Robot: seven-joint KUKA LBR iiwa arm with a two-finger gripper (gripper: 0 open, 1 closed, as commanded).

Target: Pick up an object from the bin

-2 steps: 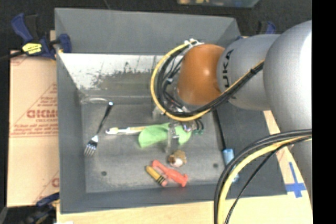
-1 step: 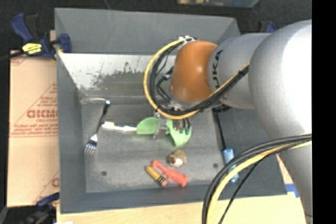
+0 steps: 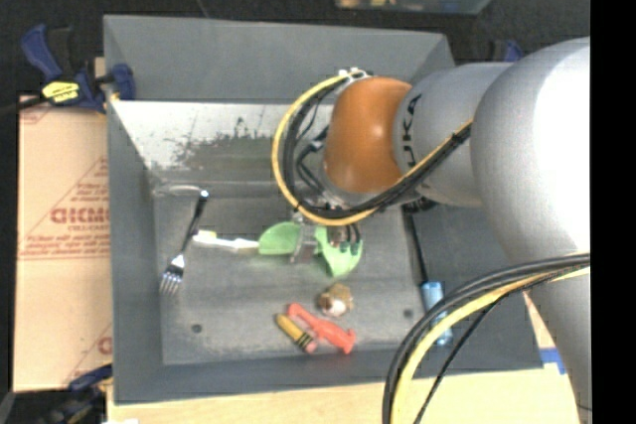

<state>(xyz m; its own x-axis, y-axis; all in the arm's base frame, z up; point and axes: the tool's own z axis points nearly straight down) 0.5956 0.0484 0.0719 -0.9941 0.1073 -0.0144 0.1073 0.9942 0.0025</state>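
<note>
Gripper [image 3: 320, 241] is low in the middle of the grey metal bin [image 3: 134, 313], right at the light green plastic piece [image 3: 343, 258]; open or closed, can't tell under that orange cover [image 3: 363, 134].

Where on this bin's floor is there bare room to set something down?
Bare floor lies at the view's lower left, between the fork, the white-handled green piece and the red and orange sticks. It is crowded around the gripper: a second green piece and a round brown thing sit close.

Bin floor [image 3: 224, 318] bare lower left — fork [image 3: 189, 238] bordering, green pieces [image 3: 281, 239] crowding centre
</note>
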